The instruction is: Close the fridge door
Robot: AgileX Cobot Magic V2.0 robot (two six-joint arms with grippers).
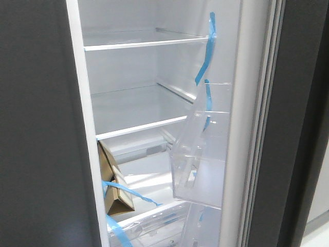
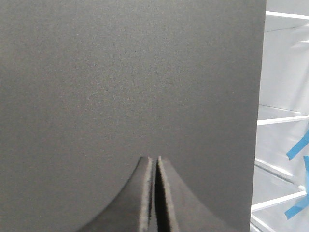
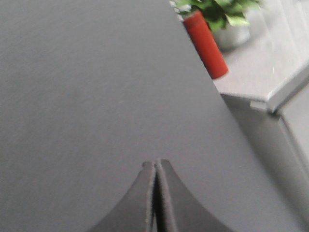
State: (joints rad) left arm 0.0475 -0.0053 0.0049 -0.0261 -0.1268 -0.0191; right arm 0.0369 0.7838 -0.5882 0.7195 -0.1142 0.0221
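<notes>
The fridge door stands open at the right of the front view. Its white inner face carries clear plastic bins and blue tape strips, and its dark grey outer face shows beyond the edge. My right gripper is shut and empty, its tips close against that dark outer face; I cannot tell whether they touch. My left gripper is shut and empty, pointing at the matching second dark grey door, which is closed at the left. Neither gripper shows in the front view.
The fridge's inside has white shelves and a brown cardboard box tied with blue tape. In the right wrist view a red cylinder and a green plant stand on a light counter beyond the door.
</notes>
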